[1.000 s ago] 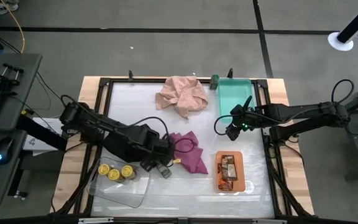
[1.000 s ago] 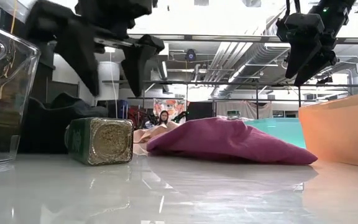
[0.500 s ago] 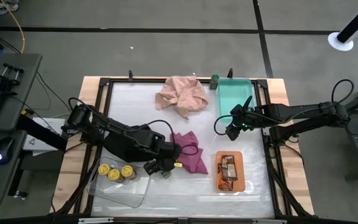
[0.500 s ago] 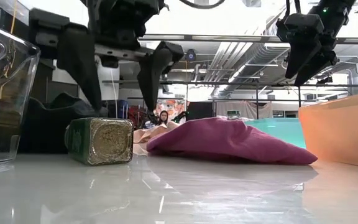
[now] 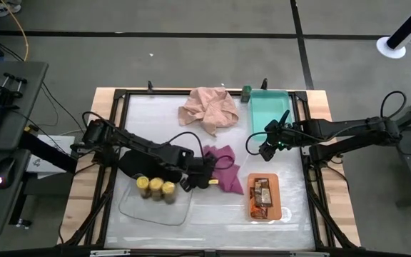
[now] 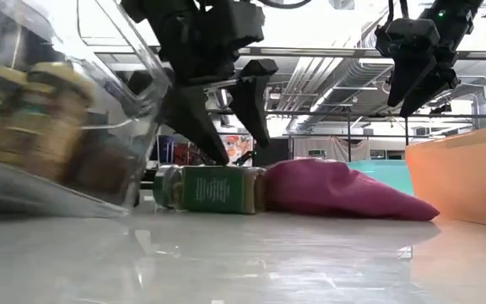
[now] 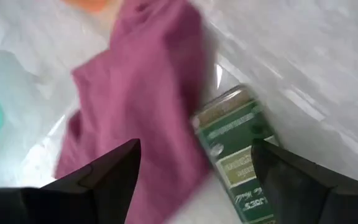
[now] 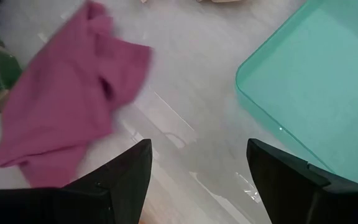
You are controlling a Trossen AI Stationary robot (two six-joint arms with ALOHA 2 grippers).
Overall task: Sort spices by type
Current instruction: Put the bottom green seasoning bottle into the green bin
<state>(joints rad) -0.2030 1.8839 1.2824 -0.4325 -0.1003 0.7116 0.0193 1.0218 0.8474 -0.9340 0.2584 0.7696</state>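
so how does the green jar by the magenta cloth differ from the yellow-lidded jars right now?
The green jar lies on its side on the bare table, against the magenta cloth; the yellow-lidded jars stand upright in the clear tray.
The green jar is single, under the open left gripper; the yellow-lidded jars sit three in a row.
The green one has a dark green label; the others show yellow tops.
All are small spice jars.

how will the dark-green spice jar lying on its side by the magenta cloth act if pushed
The dark-green spice jar looks flat-sided, so it would probably slide, not roll. The white tabletop looks glossy, likely slippery. The magenta cloth touching it would probably bunch up.
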